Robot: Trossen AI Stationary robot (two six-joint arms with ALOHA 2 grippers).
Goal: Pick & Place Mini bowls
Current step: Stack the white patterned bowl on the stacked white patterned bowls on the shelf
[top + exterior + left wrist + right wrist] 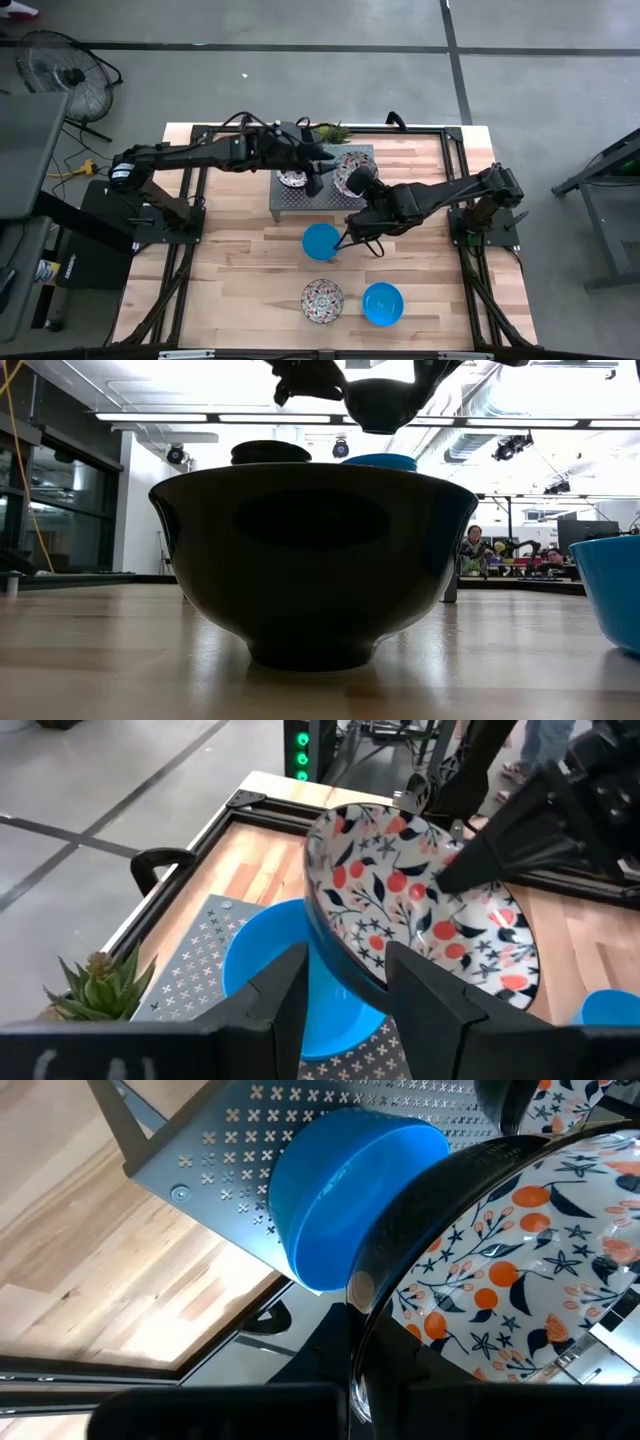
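Observation:
A grey perforated platform [300, 200] stands mid-table. My right gripper [352, 182] is shut on a floral mini bowl [420, 910], which hangs tilted above a blue mini bowl [265, 970] resting on the platform. My left gripper [345, 995] reaches over the platform from the left, open. The floral bowl's lower rim [345, 965] shows in the gap between its fingers. Another floral bowl [292, 178] sits on the platform's left part. My left gripper's fingers [290, 1005] stand on either side of the floral bowl's lower rim; whether they touch it I cannot tell. My right gripper holds the floral bowl by its rim [455, 838] on the side toward the table's right, one finger [480, 860] inside, the other hidden behind the wall. It slants down from the right. The bowl is lifted clear and tilted.
On the bare wood nearer the front lie a blue bowl [321, 240], a floral bowl [322, 300] and another blue bowl [382, 303]. A small green plant [333, 130] stands at the platform's far edge. A black frame [200, 130] borders the table.

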